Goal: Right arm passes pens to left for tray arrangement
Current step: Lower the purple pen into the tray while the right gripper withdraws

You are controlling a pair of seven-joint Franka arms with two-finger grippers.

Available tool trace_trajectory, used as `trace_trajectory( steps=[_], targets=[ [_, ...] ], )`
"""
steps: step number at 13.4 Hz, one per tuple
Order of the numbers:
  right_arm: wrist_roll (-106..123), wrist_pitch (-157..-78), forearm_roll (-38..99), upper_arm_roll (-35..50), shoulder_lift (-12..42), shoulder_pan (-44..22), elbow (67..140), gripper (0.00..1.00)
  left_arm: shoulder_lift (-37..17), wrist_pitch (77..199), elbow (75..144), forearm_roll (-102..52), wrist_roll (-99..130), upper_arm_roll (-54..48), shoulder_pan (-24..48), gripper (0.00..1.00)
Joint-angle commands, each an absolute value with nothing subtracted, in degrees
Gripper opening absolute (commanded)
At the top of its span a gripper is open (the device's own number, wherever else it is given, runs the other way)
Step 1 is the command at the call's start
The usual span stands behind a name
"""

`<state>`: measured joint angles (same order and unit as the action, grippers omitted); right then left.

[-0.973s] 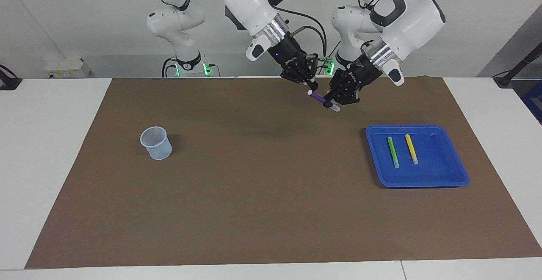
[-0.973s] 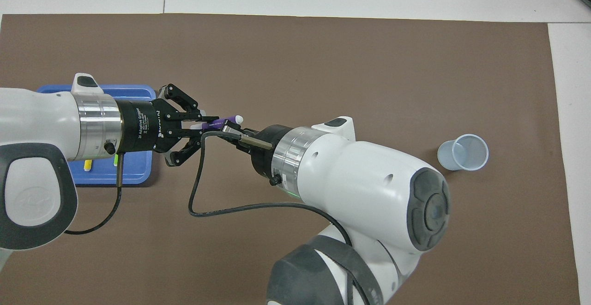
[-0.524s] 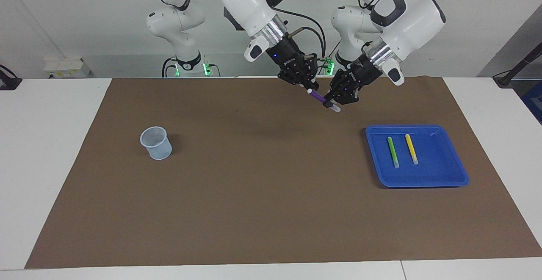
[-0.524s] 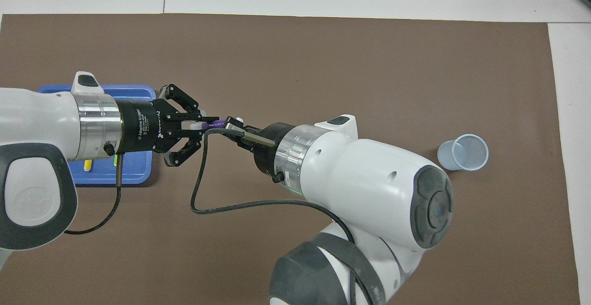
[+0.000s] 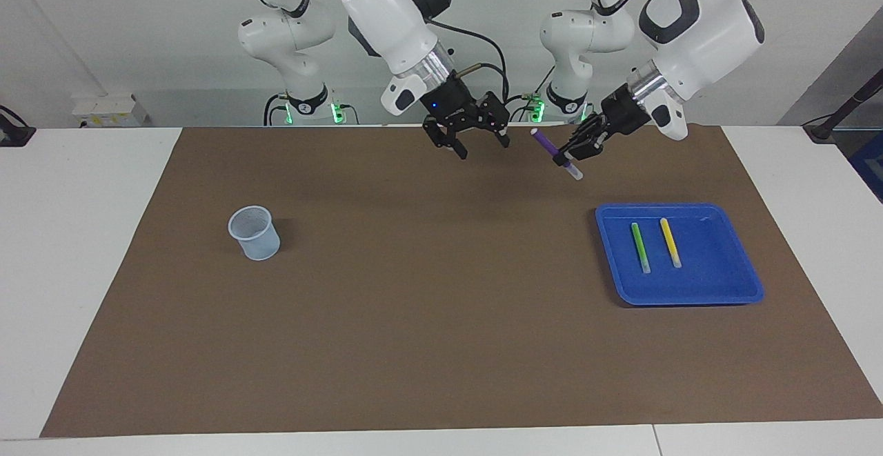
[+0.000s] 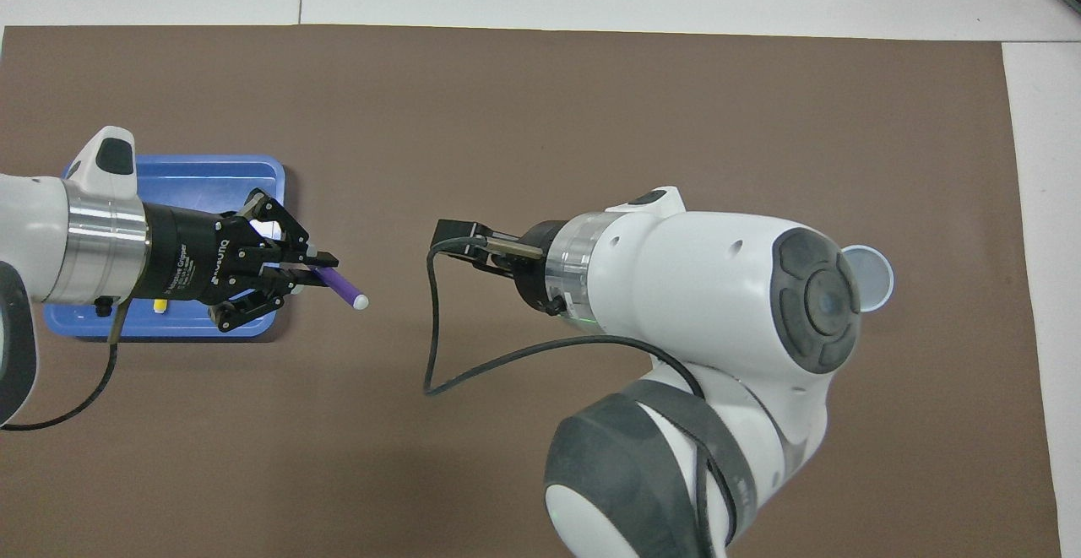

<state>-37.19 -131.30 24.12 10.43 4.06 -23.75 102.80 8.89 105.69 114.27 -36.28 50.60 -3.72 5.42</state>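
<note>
1. Three pens are visible. The purple pen [image 5: 552,149] is clamped in the left gripper [image 5: 574,154], tilted, its pale ends sticking out either side of the fingers, up in the air over the brown mat [image 5: 441,318].
2. The green pen [image 5: 639,246] and the yellow pen [image 5: 670,241] lie side by side, apart, in the one blue tray [image 5: 724,290]; in the facing view the yellow one is at about 3 o'clock of the green one.
3. In that view the tray sits at roughly 5 o'clock of the left gripper, toward the left arm's end of the table.
4. Two arms are in view. The right gripper [image 5: 476,142] hangs over the mat near the robots with its fingers spread wide and nothing between them; it is at about 9 o'clock of the purple pen, clear of it.
5. One pale plastic cup [image 5: 254,233] stands upright on the mat toward the right arm's end, well apart from the tray.
6. White lettering runs along the left gripper's black body in the overhead view [image 6: 304,267]; it appears to read "ROBOTIQ", with smaller print beside it that cannot be read.
</note>
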Motion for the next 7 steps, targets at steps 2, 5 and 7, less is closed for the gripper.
trace_trajectory(
  steps=[2,5,7],
  targets=[
    [-25.88,-119.48,16.72,10.63,2.29,-16.72,103.09,1.00,10.19,101.26,114.78,-25.87,35.30,-3.87,4.31,0.00],
    [-14.53,-112.16,12.75,10.64,1.85,-9.87,103.10,1.00,10.11,98.53,114.09,-17.08,20.88,-2.29,3.08,0.00],
    [-10.91,-109.87,10.82,10.72,1.58,-6.96,103.36,1.00,9.50,98.70,114.08,-11.98,12.26,-2.29,0.28,0.00]
  ],
)
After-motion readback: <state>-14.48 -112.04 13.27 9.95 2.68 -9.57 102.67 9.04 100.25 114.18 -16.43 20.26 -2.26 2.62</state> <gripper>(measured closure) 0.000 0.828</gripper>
